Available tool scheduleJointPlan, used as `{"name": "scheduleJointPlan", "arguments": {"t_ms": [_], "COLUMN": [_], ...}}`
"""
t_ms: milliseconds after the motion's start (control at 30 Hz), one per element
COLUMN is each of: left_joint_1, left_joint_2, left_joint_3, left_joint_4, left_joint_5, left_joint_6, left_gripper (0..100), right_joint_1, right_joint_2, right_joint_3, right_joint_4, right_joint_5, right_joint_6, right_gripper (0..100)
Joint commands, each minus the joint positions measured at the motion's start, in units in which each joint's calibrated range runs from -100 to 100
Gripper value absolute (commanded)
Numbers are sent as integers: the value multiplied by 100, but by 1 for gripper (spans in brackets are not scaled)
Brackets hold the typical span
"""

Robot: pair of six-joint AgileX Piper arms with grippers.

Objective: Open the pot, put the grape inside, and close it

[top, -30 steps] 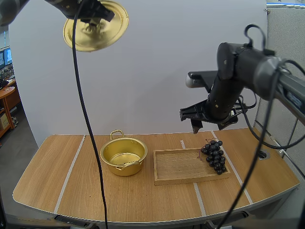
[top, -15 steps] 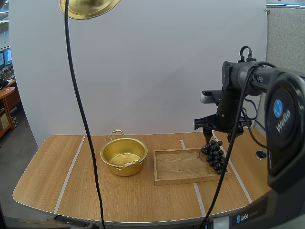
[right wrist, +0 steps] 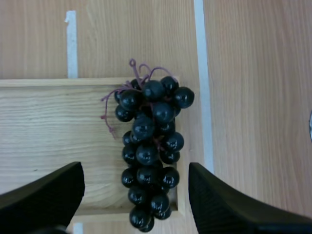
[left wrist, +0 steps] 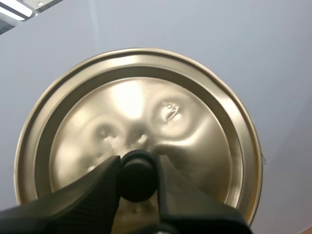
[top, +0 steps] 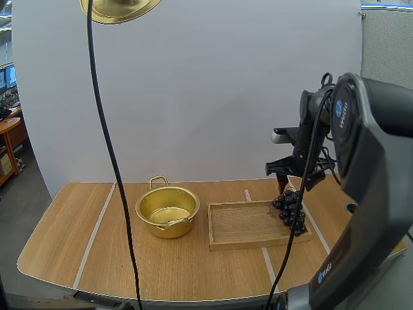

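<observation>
The gold pot (top: 168,211) stands open on the table, left of the wooden tray (top: 245,226). Its gold lid (top: 119,10) hangs high above the table's left side; in the left wrist view my left gripper (left wrist: 138,176) is shut on the lid's black knob (left wrist: 137,174), the lid (left wrist: 195,126) behind it. A bunch of dark grapes (top: 290,210) lies on the tray's right edge. My right gripper (top: 292,183) hovers just above the bunch. Its fingers (right wrist: 44,195) stand open, wide apart on either side of the grapes (right wrist: 151,146), not touching them.
The wooden tray (right wrist: 53,131) takes up the table's middle right, its bare floor to the left of the grapes. White strips (top: 97,223) run across the tabletop. A round hole (top: 352,208) sits near the table's right edge.
My right gripper has come down and to the right, from above the tray to just over the grapes. The lid has gone up to the top edge of the high view.
</observation>
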Motion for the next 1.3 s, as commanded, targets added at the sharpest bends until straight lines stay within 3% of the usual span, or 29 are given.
{"name": "scheduleJointPlan", "arguments": {"t_ms": [0,900,1267], "left_joint_1": [-18,-18,-18], "left_joint_2": [-44,-44,-44], "left_joint_3": [-42,-42,-42], "left_joint_4": [33,33,33], "left_joint_5": [-281,-281,-281], "left_joint_6": [-33,-33,-33], "left_gripper": [0,0,0], "right_joint_1": [-138,-167,-167], "right_joint_2": [215,1451,1472], "right_joint_3": [-61,-613,-613], "right_joint_4": [254,504,500], "right_joint_5": [-157,-601,-365], "right_joint_6": [-359,-716,-754], "right_gripper": [100,100,100]}}
